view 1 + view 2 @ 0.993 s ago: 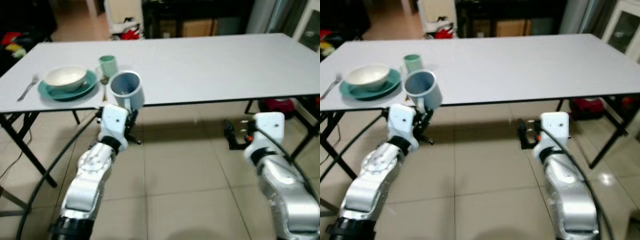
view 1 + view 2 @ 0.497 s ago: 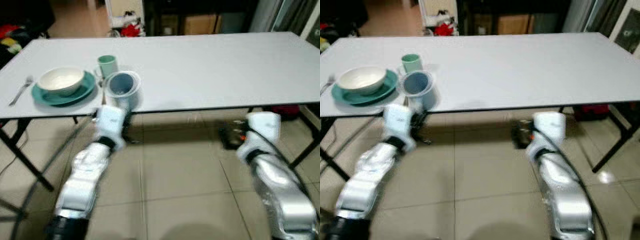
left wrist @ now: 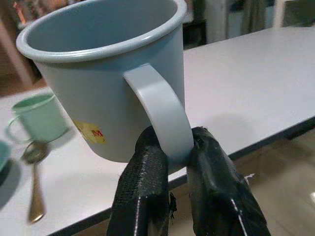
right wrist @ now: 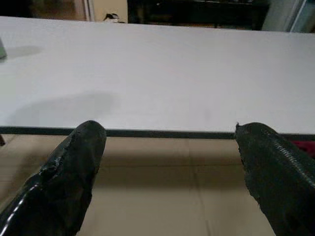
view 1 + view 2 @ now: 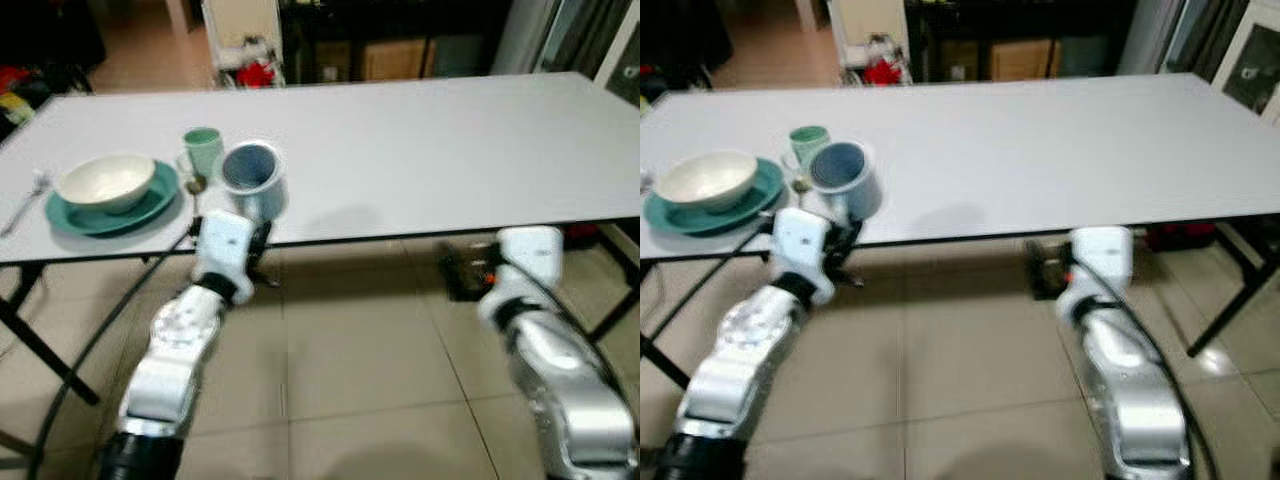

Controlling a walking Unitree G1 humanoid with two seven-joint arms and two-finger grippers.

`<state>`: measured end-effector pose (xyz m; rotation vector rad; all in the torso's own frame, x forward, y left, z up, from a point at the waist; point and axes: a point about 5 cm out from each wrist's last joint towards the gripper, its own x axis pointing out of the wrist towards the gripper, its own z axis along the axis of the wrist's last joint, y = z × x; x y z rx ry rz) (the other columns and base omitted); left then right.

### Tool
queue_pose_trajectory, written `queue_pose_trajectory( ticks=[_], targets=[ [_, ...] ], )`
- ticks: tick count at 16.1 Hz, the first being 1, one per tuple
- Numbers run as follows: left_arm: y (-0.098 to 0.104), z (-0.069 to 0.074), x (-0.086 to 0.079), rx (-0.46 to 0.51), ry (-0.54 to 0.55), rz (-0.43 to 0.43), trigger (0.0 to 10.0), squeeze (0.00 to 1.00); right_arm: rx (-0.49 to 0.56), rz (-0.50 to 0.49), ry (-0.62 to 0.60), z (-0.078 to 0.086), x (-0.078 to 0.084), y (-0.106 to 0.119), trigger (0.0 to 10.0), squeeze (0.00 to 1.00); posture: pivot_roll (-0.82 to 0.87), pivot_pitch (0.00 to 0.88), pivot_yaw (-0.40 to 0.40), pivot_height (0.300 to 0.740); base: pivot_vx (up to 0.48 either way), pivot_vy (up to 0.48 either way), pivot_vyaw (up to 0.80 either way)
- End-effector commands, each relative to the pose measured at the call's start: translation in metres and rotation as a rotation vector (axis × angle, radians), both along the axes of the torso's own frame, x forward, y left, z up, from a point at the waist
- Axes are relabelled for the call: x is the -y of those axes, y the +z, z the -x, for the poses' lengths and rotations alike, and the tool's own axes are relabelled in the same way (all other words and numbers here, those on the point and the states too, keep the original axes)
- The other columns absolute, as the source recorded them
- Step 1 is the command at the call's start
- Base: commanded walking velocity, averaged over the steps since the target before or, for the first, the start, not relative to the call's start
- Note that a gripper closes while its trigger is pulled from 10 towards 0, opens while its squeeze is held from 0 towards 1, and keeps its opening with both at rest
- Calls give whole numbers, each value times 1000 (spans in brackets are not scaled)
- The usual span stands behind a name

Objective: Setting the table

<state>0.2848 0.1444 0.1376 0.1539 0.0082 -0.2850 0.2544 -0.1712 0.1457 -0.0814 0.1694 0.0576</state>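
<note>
A dining spot in a lived-in home.

A long white folding table (image 5: 420, 140) on black legs stands on beige floor tiles (image 5: 350, 370), partly laid for a meal: a cream bowl (image 5: 105, 181) on a teal plate (image 5: 75, 215), a fork (image 5: 22, 197) beside them, a small green cup (image 5: 203, 150) and a spoon (image 5: 195, 187). Behind the table is dark furniture with cardboard boxes (image 5: 395, 58), red and white oddments (image 5: 252, 68) on the floor, and a doorway onto a warm-lit wooden floor (image 5: 140, 50).
</note>
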Motion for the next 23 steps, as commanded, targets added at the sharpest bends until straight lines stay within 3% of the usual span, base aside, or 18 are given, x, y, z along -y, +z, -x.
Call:
queue_pose_trajectory(
  ticks=[1, 8, 12, 20, 23],
  targets=[
    [6, -2, 3, 23, -8, 0, 10000, 0, 16, 13, -23, 0, 7, 4, 10000, 0, 38, 0, 35, 740, 334, 0, 0],
    [6, -3, 4, 26, -12, 0, 10000, 0, 15, 12, -20, -1, 6, 4, 10000, 0, 36, 0, 38, 740, 330, 0, 0],
    [6, -3, 5, 25, -20, -1, 10000, 0, 17, 25, -17, 0, 6, 4, 10000, 0, 34, 0, 41, 740, 331, 0, -736],
    [6, -4, 8, 22, -33, -5, 10000, 0, 6, 22, -12, 3, 5, 2, 10000, 0, 26, 0, 51, 740, 331, 0, 0],
    [6, -4, 9, 19, -42, -10, 10000, 0, -14, 7, -11, 4, 4, -1, 10000, 0, 26, 0, 56, 740, 330, 0, -800]
  ],
)
